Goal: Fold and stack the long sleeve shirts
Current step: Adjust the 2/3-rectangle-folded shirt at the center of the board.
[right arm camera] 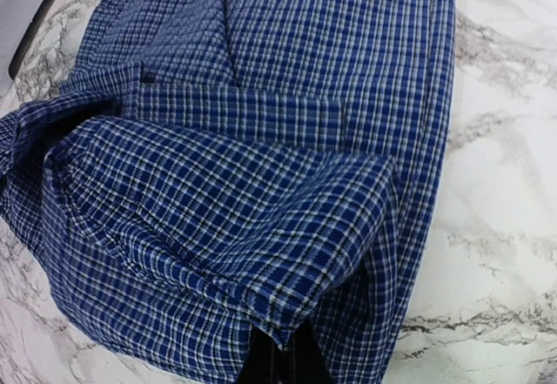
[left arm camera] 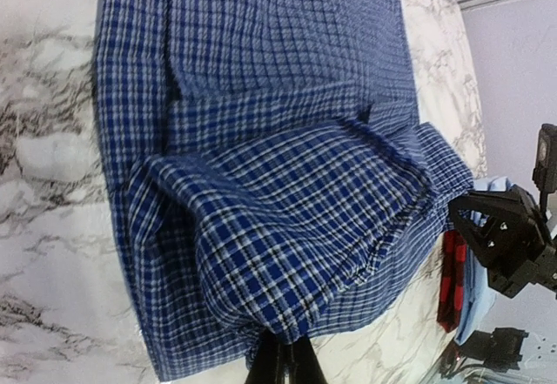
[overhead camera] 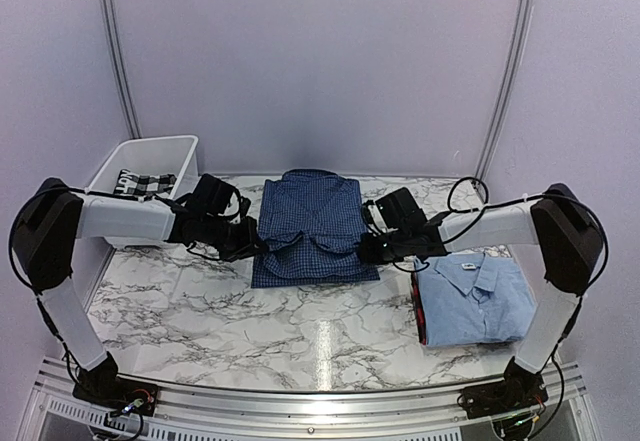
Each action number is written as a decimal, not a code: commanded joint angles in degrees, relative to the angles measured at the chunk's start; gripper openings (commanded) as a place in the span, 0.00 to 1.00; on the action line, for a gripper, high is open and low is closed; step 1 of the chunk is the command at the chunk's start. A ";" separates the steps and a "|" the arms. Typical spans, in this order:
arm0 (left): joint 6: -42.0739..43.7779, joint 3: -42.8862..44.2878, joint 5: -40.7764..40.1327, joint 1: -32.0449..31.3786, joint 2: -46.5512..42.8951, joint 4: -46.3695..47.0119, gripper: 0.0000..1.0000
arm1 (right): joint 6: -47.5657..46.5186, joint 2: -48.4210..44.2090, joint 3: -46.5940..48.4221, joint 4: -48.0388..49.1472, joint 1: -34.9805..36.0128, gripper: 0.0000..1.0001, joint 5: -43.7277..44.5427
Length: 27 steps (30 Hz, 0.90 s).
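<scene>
The dark blue checked long sleeve shirt (overhead camera: 312, 226) lies folded in the middle of the marble table, collar toward the back. My left gripper (overhead camera: 250, 244) is at its left edge, shut on a lifted fold of the cloth (left arm camera: 278, 253); in the left wrist view the fingertips (left arm camera: 283, 353) meet under the hem. On the opposite side my right gripper (overhead camera: 372, 249) is shut on the raised edge of the same shirt (right arm camera: 287, 123), its jaws pinched on a corner of the fold (right arm camera: 283, 358). The light blue long sleeve shirt (overhead camera: 470, 296) lies folded at the right, collar up.
A white bin (overhead camera: 150, 142) at the back left holds a black-and-white checked cloth (overhead camera: 140, 183). A red cloth edge (overhead camera: 420, 311) shows under the light blue shirt's left side. A metal rail runs along the table's near edge by the arm bases.
</scene>
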 commanded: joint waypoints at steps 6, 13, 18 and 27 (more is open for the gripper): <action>-1.32 12.16 -0.78 3.17 8.15 -1.51 0.00 | -2.05 5.00 12.20 -2.33 -4.68 0.00 -0.32; -2.73 22.91 -0.01 5.76 17.02 -3.73 0.07 | -4.60 14.11 26.28 -6.82 -8.13 0.24 -4.08; -2.65 24.10 -0.57 7.93 16.69 -4.25 0.33 | -5.97 14.96 30.99 -9.44 -8.75 0.42 -3.67; 0.09 19.04 -3.03 10.18 9.78 -5.05 0.66 | -6.78 8.56 26.74 -11.26 -8.80 0.58 1.55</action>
